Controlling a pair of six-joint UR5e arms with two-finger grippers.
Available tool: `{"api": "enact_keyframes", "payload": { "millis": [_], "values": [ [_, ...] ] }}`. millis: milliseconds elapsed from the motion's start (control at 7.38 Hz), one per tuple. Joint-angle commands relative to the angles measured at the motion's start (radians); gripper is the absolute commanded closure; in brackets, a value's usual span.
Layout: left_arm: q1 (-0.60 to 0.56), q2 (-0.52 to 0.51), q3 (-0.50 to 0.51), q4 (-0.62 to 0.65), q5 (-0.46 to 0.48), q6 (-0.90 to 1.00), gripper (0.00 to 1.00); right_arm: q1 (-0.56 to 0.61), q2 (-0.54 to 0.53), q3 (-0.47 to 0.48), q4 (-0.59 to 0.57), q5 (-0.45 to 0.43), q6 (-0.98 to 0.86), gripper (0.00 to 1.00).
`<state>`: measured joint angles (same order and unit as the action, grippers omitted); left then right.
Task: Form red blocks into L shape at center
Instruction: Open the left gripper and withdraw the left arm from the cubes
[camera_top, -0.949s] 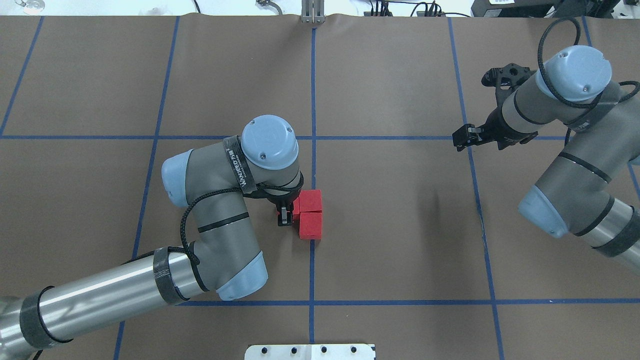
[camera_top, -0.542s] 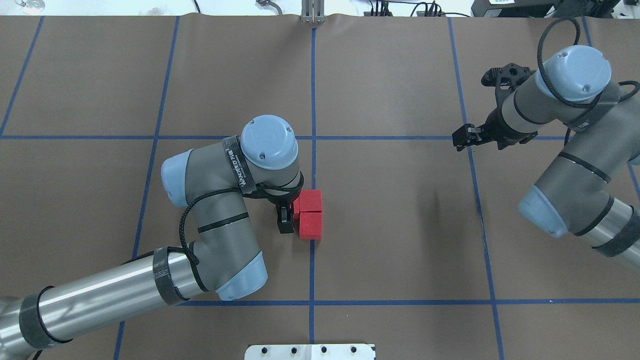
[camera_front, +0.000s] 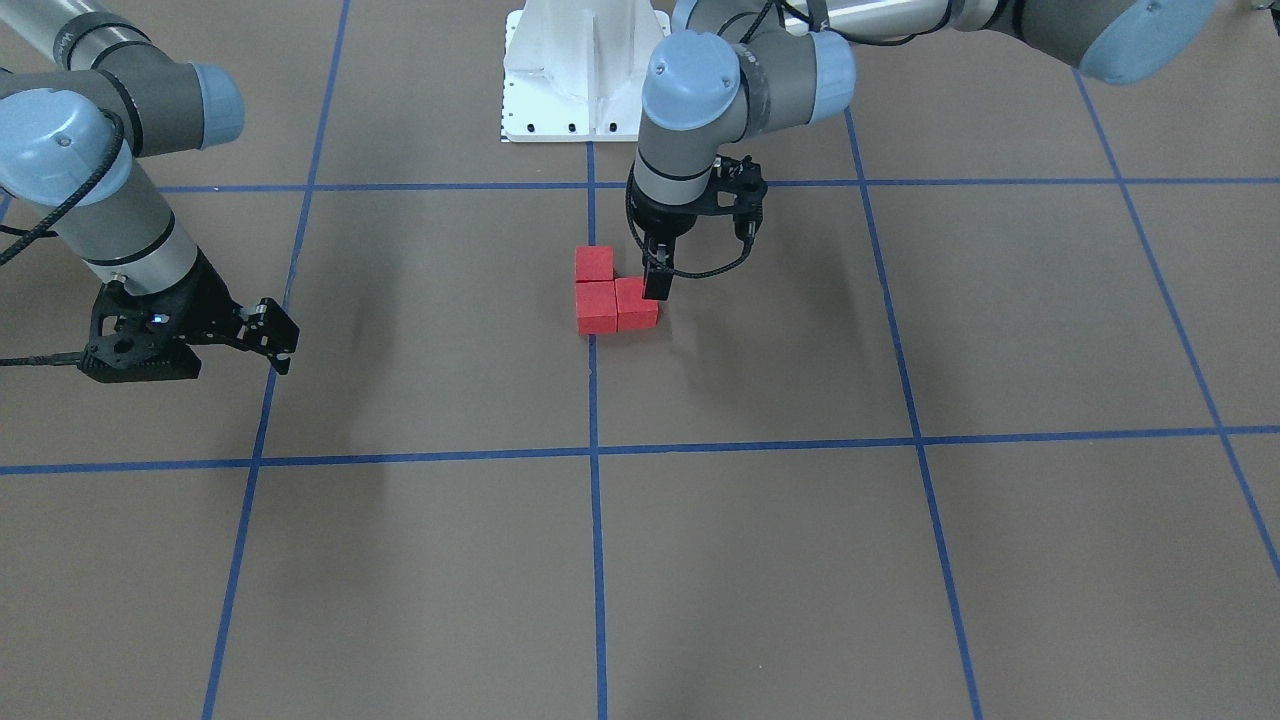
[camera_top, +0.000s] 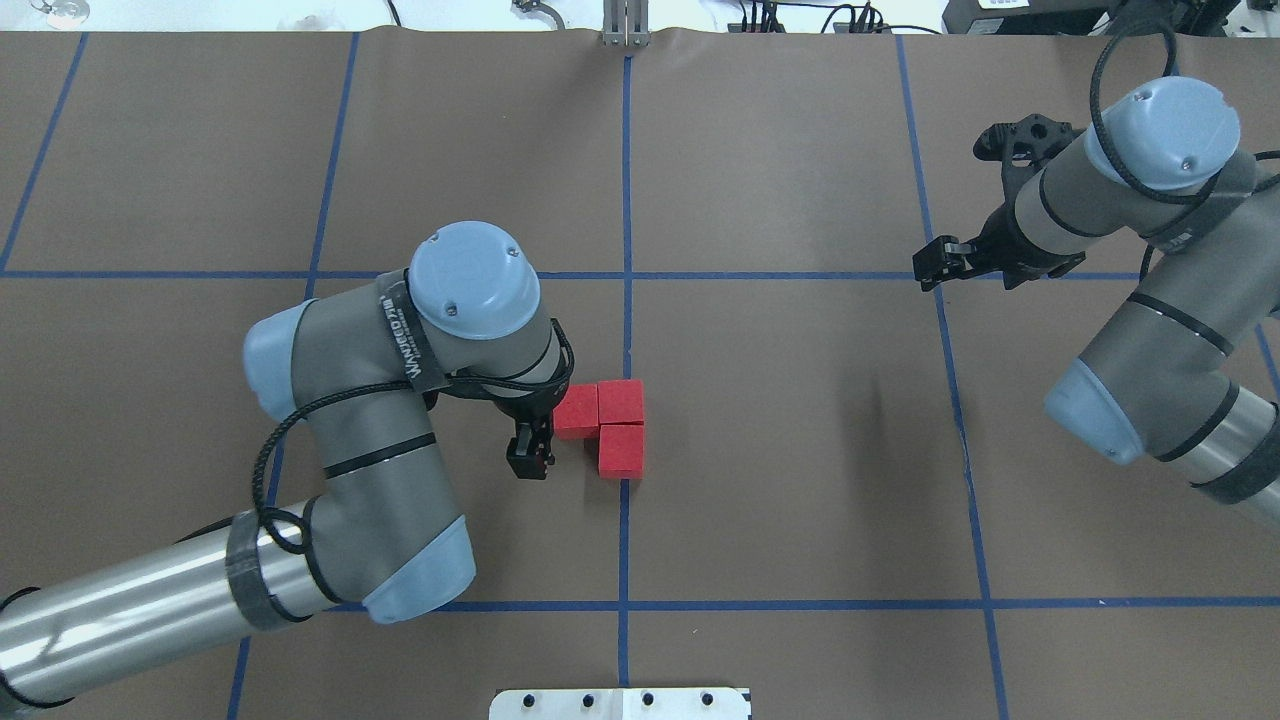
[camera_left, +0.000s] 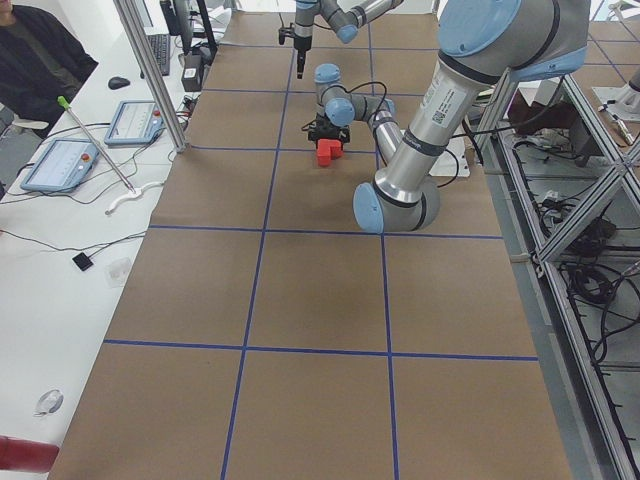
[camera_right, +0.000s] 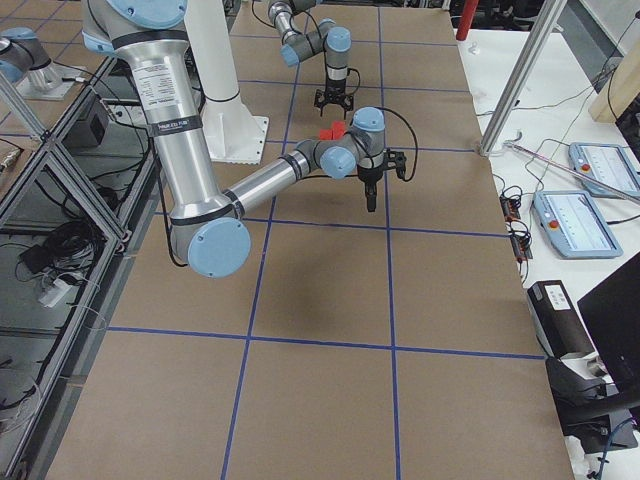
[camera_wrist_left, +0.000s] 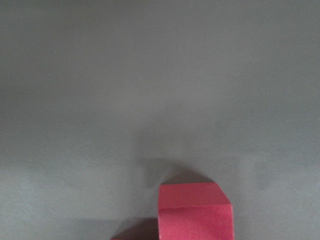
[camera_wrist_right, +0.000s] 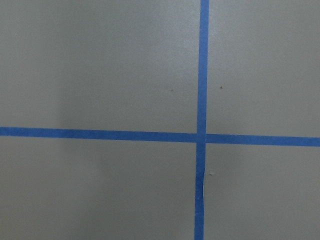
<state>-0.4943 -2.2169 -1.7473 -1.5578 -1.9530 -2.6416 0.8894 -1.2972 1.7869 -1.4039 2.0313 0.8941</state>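
Three red blocks lie together in an L against the central blue line: one (camera_top: 576, 411) on the left, one (camera_top: 621, 402) beside it, one (camera_top: 621, 450) nearer me. They also show in the front view (camera_front: 596, 305). My left gripper (camera_top: 528, 455) hangs just left of the left block, empty, its jaws apparently open; in the front view (camera_front: 656, 283) it stands beside the block (camera_front: 636, 303). The left wrist view shows one red block (camera_wrist_left: 195, 210) at its bottom edge. My right gripper (camera_top: 935, 265) hovers far right, open and empty; it also shows in the front view (camera_front: 270, 335).
The white metal base (camera_top: 620, 703) sits at the table's near edge on the centre line. Blue tape lines (camera_wrist_right: 202, 137) cross under the right wrist. Operator tablets (camera_left: 60, 165) lie off the table's far side.
My left arm has drawn back to the left, off the left red block, which now lies uncovered beside the other two. My right arm has shifted slightly.
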Motion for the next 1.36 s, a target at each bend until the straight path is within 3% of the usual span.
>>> {"api": "enact_keyframes", "payload": {
  "millis": [0,542,814,1220],
  "values": [
    [-0.007,0.242,-0.269,-0.005,0.005,0.281,0.0,0.098,-0.01,0.0,-0.001,0.088,-0.017,0.0],
    [-0.22,0.501,-0.408,-0.047,-0.007,0.92,0.0,0.365,-0.155,-0.004,-0.015,0.243,-0.347,0.0],
    [-0.4,0.61,-0.408,-0.048,-0.143,1.332,0.0,0.509,-0.246,-0.003,-0.017,0.306,-0.522,0.0],
    [-0.756,0.758,-0.347,-0.047,-0.335,1.957,0.0,0.597,-0.292,-0.044,-0.017,0.308,-0.693,0.0]
  ]
}}
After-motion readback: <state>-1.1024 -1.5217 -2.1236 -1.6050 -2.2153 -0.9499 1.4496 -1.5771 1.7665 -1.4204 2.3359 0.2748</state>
